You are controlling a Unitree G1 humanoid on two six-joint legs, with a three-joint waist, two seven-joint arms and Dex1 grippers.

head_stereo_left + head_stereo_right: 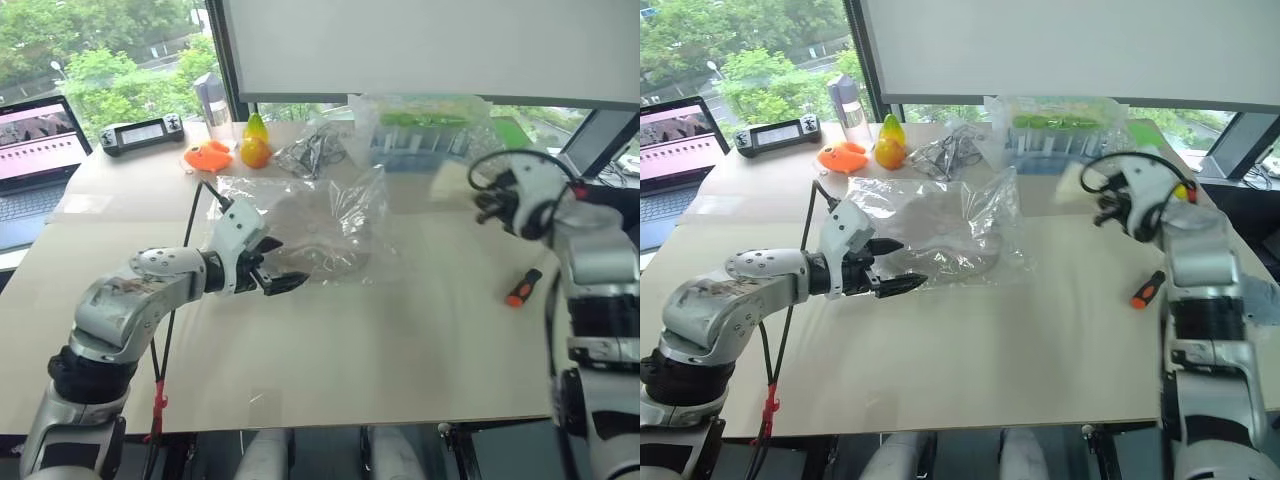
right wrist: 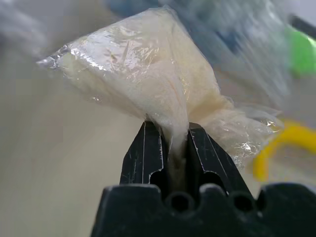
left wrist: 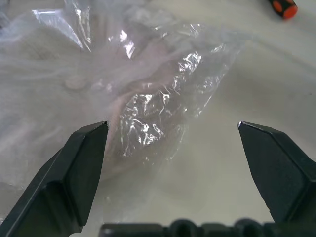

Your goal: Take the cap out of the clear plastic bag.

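The clear plastic bag (image 1: 300,220) lies wrinkled in the middle of the table. The cap (image 1: 315,240) shows through the film as a brownish-tan mound inside it. My left gripper (image 1: 283,263) hovers at the bag's near edge, its black fingers (image 3: 81,163) spread wide open with the bag's corner (image 3: 148,128) between them and nothing gripped. Off to the right my right gripper (image 1: 485,205) is raised above the table, shut on a pale cream cloth pad (image 2: 143,69) wrapped in clear film, well apart from the bag.
An orange-handled screwdriver (image 1: 523,288) lies at the right. At the back stand a bag of green and blue items (image 1: 425,130), a small bag of cables (image 1: 315,150), a pear (image 1: 255,140) and an orange object (image 1: 208,155). Laptop (image 1: 35,150) and controller (image 1: 140,132) at far left.
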